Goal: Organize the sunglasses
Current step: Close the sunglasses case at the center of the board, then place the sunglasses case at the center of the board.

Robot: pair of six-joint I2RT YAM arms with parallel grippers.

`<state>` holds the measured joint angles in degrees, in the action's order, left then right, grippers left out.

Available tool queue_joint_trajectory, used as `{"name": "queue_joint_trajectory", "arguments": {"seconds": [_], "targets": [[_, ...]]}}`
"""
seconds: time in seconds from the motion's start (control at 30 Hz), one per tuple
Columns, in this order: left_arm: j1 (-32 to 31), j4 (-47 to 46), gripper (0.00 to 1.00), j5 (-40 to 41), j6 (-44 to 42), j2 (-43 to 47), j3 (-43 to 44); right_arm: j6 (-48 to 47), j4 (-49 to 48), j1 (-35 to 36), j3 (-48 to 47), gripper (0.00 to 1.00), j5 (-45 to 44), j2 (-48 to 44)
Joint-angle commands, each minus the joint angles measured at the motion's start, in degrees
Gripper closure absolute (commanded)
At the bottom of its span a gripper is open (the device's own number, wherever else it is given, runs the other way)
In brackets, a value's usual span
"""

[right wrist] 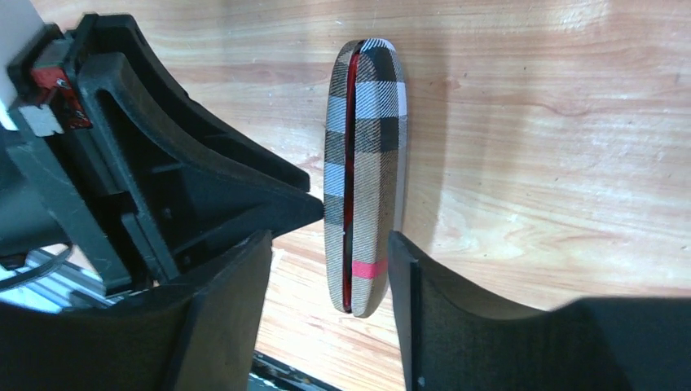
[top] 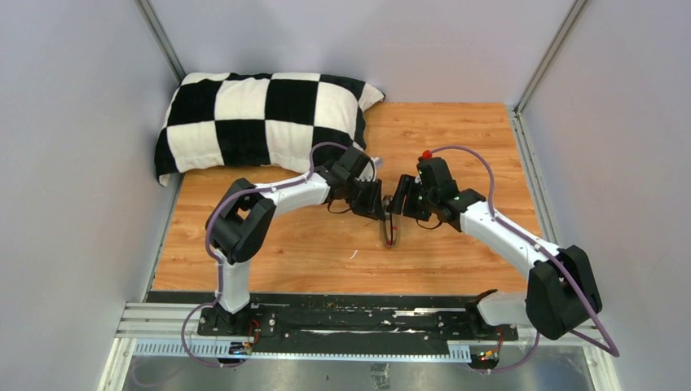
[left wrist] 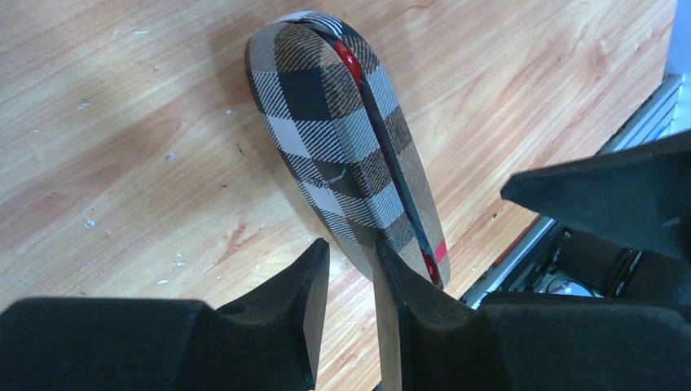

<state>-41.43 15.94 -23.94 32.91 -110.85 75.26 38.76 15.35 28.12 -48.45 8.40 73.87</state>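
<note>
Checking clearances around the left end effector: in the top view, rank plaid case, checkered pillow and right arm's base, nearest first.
1. plaid case, at the left end effector.
2. checkered pillow, back left corner.
3. right arm's base, near right edge.

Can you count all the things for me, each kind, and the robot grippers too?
grippers: 2 (left gripper, right gripper)
plaid case: 1
red sunglasses, peeking from the case: 1
checkered pillow: 1
wooden table: 1
Total: 6
</note>
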Motion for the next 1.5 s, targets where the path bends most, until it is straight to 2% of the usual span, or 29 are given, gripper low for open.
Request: {"name": "queue_joint_trajectory", "arguments": {"seconds": [0.0,0.1,0.27,0.33,0.4,0.43,0.5,0.63,0.73,0.93,1.13,1.27,1.47], "targets": [[-0.8,2.4,0.68,0.4,-1.3,-0.2,1.5,-6.3,3.5,0.4,-0.5,0.37,2.2,2.5],[-0.6,4.8,0.68,2.7,-2.8,1.8,0.9,-9.2,3.7,0.5,-2.3,0.35,6.9,7.2],[2.3,5.3,0.67,4.6,-2.9,8.3,-3.9,-10.4,2.0,1.2,-3.5,0.35,8.5,12.1],[4.3,5.6,0.67,5.4,-2.9,11.0,-6.5,-10.4,1.7,1.2,-4.0,0.38,7.6,13.7],[6.4,5.7,0.67,5.9,-3.1,13.6,-9.1,-10.2,1.7,1.3,-4.3,0.51,6.4,14.3],[7.1,6.0,0.67,6.2,-3.2,14.6,-10.1,-10.1,1.7,1.3,-4.2,0.62,5.5,14.3],[8.0,6.1,0.67,6.6,-3.3,16.3,-11.9,-9.8,1.3,1.3,-4.0,0.76,4.3,14.0],[8.1,5.4,0.67,6.1,-2.7,17.3,-14.2,-9.5,-0.2,1.2,-3.2,0.93,4.4,13.1],[8.1,4.7,0.67,5.9,-2.3,17.8,-15.4,-9.3,-3.5,-0.3,-0.9,0.99,8.0,11.1],[8.1,4.8,0.66,5.8,-2.7,21.0,-17.6,-9.0,-10.1,-9.4,6.8,0.99,15.8,6.9],[8.1,6.1,0.64,6.9,-3.1,25.7,-18.6,-3.6,-23.2,-21.2,10.9,0.95,25.1,8.2],[8.1,7.5,0.64,8.1,-3.2,28.0,-18.6,0.9,-30.5,-26.3,8.4,0.94,26.5,13.2],[8.2,8.5,0.63,8.6,-3.0,30.7,-19.0,2.1,-31.0,-32.6,-0.5,0.92,25.8,26.3]]}}
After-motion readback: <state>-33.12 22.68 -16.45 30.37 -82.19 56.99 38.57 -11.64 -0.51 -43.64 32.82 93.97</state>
